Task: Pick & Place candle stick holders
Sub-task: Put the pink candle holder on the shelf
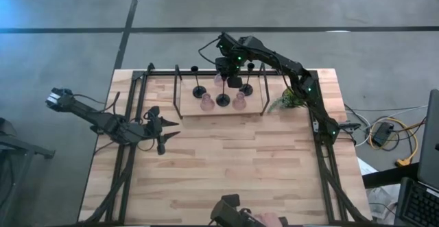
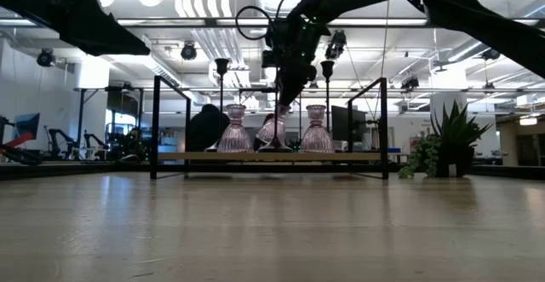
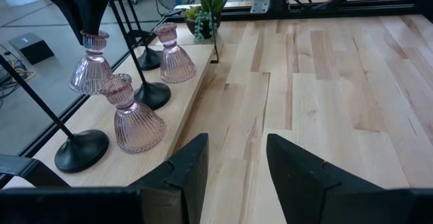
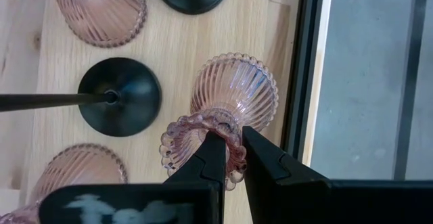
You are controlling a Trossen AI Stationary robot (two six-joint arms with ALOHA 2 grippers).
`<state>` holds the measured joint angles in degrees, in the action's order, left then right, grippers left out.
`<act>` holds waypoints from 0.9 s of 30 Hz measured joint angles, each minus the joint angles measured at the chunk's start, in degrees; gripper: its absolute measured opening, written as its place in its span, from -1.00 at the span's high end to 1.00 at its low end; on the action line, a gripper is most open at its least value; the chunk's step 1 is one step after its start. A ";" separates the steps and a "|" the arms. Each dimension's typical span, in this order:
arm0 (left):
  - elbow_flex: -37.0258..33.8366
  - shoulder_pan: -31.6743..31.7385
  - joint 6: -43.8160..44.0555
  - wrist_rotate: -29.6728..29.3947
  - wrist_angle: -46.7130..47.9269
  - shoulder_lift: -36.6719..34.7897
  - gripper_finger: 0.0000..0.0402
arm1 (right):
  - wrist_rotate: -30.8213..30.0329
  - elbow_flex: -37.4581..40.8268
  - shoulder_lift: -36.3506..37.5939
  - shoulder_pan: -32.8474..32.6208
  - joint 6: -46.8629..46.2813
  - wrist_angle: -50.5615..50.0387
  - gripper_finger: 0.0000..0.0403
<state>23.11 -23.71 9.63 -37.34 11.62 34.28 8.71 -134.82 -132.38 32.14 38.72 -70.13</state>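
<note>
Three pinkish ribbed glass holders and three black thin-stemmed holders stand on a wooden board inside a black rack frame at the table's far side. My right gripper reaches over the rack and is shut on the far pink holder, also seen in the low view. The other two pink holders and the black holders rest on their bases. My left gripper is open and empty over the table's left part, close to the rack. My right gripper pinches the beaded rim of the pink holder's top cup between its two fingers. One finger seems to be over the cup's mouth and the other outside it. The fingers point down from above. The holder stays upright, slightly tilted, near the board's far edge; I cannot tell whether its base touches the board.
A small green plant stands right of the rack. The rack's upright bars flank the board. Bare wooden tabletop stretches from the rack to the near edge, where a dark device sits.
</note>
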 joint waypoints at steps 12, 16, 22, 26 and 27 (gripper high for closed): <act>0.00 0.00 0.00 0.00 0.00 0.00 0.23 | 0.09 1.22 -0.02 0.17 0.35 -0.85 0.90; 0.00 0.00 0.00 0.00 0.00 0.00 0.23 | 0.10 2.32 -0.02 0.33 0.48 -0.59 0.90; 0.00 -0.01 0.00 0.00 0.00 0.00 0.23 | 0.33 3.80 -0.02 0.57 0.63 1.22 0.90; 0.00 -0.02 0.00 0.00 0.02 0.00 0.23 | 0.28 3.84 -0.02 0.54 0.71 1.97 0.90; 0.00 0.00 0.00 0.00 0.01 0.00 0.23 | 0.27 3.84 -0.02 0.57 0.71 1.96 0.90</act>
<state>23.11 -23.71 9.63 -37.34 11.63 34.28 8.98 -130.98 -132.40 32.71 39.42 -68.17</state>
